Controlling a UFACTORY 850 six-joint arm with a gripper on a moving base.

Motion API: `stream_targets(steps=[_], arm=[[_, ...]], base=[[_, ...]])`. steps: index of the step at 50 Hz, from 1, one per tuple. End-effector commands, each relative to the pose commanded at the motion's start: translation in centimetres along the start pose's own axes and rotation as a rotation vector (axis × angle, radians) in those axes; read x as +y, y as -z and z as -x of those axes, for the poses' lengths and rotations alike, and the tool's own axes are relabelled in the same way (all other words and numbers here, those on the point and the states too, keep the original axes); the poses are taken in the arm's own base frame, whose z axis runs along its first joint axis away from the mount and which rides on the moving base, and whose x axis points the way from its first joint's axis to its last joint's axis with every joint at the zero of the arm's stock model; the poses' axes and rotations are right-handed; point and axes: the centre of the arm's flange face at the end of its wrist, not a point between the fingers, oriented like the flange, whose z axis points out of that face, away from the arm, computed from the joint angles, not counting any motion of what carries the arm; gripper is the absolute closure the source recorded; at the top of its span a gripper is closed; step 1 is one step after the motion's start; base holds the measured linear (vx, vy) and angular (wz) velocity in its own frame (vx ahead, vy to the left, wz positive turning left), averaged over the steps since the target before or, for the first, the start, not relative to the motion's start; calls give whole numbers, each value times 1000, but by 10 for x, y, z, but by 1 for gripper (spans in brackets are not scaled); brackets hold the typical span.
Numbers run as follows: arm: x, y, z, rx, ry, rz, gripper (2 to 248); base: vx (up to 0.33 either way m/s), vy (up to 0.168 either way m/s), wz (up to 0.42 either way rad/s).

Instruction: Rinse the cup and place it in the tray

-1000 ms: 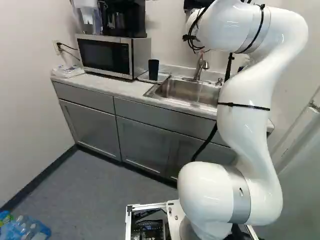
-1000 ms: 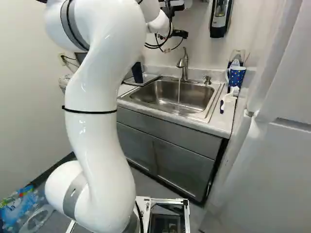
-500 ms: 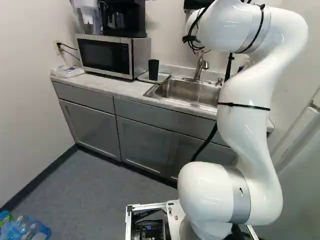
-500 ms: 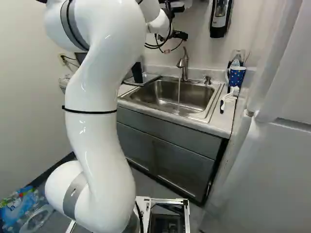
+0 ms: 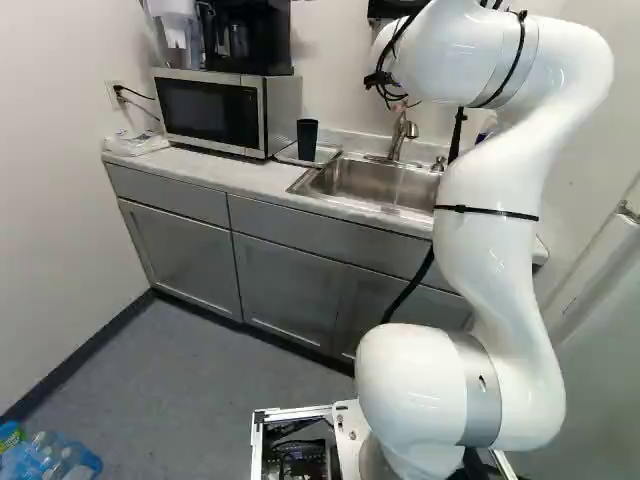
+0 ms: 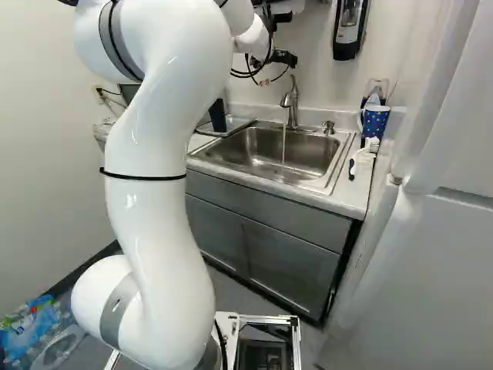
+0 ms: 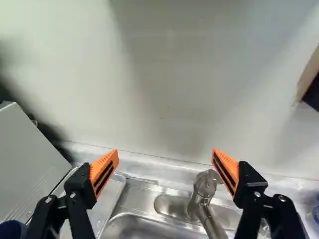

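Above the sink, my gripper (image 6: pixel 285 58) is partly hidden by the arm in the right base view. In the wrist view the gripper (image 7: pixel 165 162) is open, its orange pads wide apart with nothing between them; the faucet (image 7: pixel 204 191) lies just past one finger. A dark cup (image 5: pixel 307 138) stands on the tray (image 5: pixel 287 154) between microwave and sink; a dark blue rim, apparently this cup (image 7: pixel 12 229), shows beside the other finger, near the tray (image 7: pixel 106 201). Water runs from the faucet (image 6: pixel 291 100) into the sink (image 6: pixel 269 150).
The microwave (image 5: pixel 210 110) stands left of the tray. A blue patterned mug (image 6: pixel 375 119), a white-headed brush (image 6: pixel 363 156) and a soap pump (image 6: pixel 328 126) are right of the sink. A dispenser (image 6: pixel 350 29) hangs on the wall; a white door-like panel (image 6: pixel 431 262) stands at the right.
My arm has shifted very slightly, its upper part leftward in the left base view and rightward in the right base view. The base, cup and tray have stayed put.
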Motion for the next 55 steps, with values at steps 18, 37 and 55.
stream_targets(steps=[18,37,55], arm=[[0,0,3,-29,0,0,3],[0,0,5,-50,0,0,3],[-1,3,6,-66,0,-1,3]], base=[[0,0,0],[0,0,0],[0,0,0]])
